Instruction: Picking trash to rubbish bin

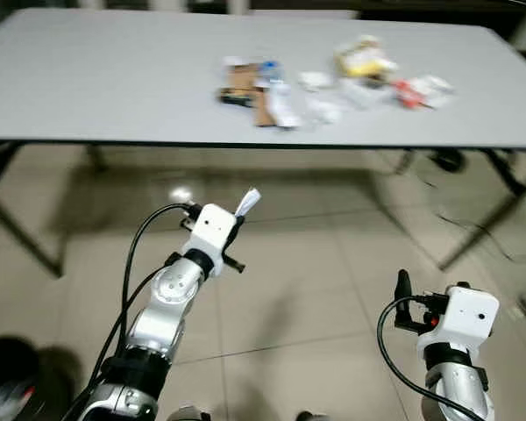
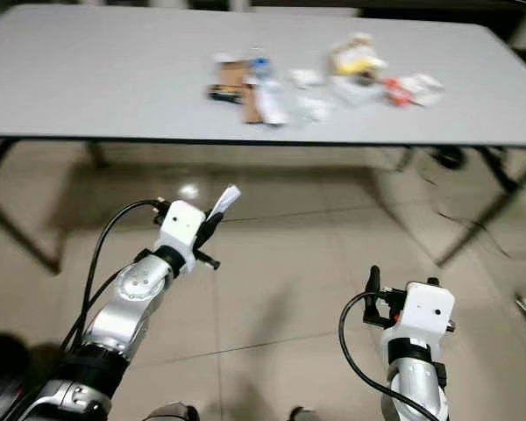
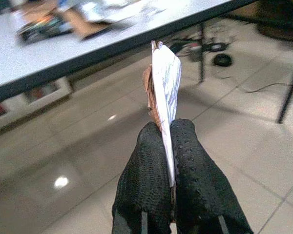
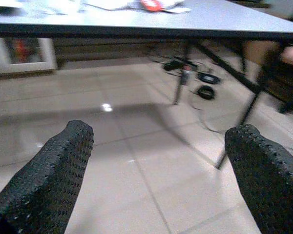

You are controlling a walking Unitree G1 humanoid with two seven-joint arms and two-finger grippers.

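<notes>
Tabletop spans the far side of your view, grey and wide, standing on tiled floor; on its far-right half lies a scatter of trash, a brown-and-white cluster toward the middle, a yellow piece beyond it, a red-and-white piece furthest right; all of that is well ahead of both arms and about level with the grippers.

At your lower left a dark round shape sits on the floor, just beside the left arm's base; you may judge it to be the rubbish bin, though the view is too cut off to be sure; if so, the coming move turns back and down to your left, away from the tabletop.

Your left gripper is raised to about tabletop height, short of the near edge, its fingers pressed shut on a scrap of white paper; the scrap stands up out of the fingertips, its long axis running on along the fingers, a brownish layer against one face.

Your right gripper is at about tabletop height on your right, fingers spread wide with nothing between them; it is the nearer arm to the right-hand trash.
</notes>
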